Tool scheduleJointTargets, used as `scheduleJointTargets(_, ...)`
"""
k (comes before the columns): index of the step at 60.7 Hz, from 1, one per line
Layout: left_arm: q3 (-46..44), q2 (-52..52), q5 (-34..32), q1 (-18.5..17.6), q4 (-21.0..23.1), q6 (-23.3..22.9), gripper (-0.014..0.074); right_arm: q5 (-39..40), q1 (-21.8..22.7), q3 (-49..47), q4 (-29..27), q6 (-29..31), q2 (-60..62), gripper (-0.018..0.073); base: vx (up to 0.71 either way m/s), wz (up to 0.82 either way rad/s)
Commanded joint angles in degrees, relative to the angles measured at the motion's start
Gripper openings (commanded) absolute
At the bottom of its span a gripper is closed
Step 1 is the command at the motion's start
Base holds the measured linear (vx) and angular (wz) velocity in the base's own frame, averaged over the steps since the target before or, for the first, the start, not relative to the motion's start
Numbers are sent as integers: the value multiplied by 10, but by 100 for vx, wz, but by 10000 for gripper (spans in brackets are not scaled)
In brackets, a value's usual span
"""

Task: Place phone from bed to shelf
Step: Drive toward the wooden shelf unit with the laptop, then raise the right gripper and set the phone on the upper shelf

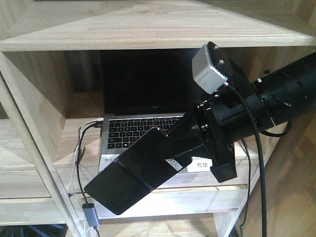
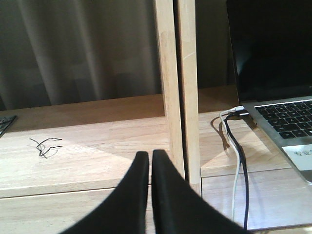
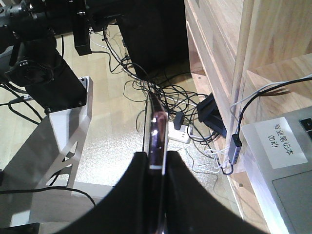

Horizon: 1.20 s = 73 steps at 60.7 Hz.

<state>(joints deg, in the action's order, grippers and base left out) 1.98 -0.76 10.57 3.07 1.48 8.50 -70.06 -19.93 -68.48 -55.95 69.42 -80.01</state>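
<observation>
Black phone [image 1: 129, 173] is hanging in front of the shelf [image 1: 148, 29], the right tool [image 3: 156, 155] clamping only one end, possibly risking a slip or a knock against the laptop [image 1: 136, 131].

grey laptop [image 1: 138, 84] open, screen dark. white label [image 3: 282, 141] with black chinese characters stuck on palm rest, beside trackpad. white cable [image 2: 236, 180] and black cable [image 2: 245, 195] plugged into laptop's left edge, running down side by side. small grey adapter [image 1: 90, 213] hanging on cables lower down. tangle of black cords [image 3: 146, 87] on pale floor [image 3: 112, 146], white power strip [image 3: 178, 134] among them. grey curtain [image 2: 83, 48] behind. small black wire scrap [image 2: 45, 146] lying loose, well left of laptop.
</observation>
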Motion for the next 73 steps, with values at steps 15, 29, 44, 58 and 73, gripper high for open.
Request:
scheduleJointTargets(15, -13, -8, -42, -3, 5, -3, 1, -36, 1, -16, -45, 0, 20, -2, 0, 0)
scheduleJointTargets(29, -13, -8, -42, -3, 5, -3, 1, -36, 1, -16, -46, 0, 20, -2, 0, 0)
scheduleJointTargets(44, -13, -8, -42, -3, 5, -3, 1, -36, 1, -16, -48, 0, 20, -2, 0, 0)
scheduleJointTargets(58, -13, -8, -42, -3, 5, -3, 1, -36, 1, -16, -49, -10, 20, -2, 0, 0)
scheduleJointTargets(73, -13, -8, -42, -3, 5, -3, 1, -36, 1, -22, -86, -15, 24, -2, 0, 0)
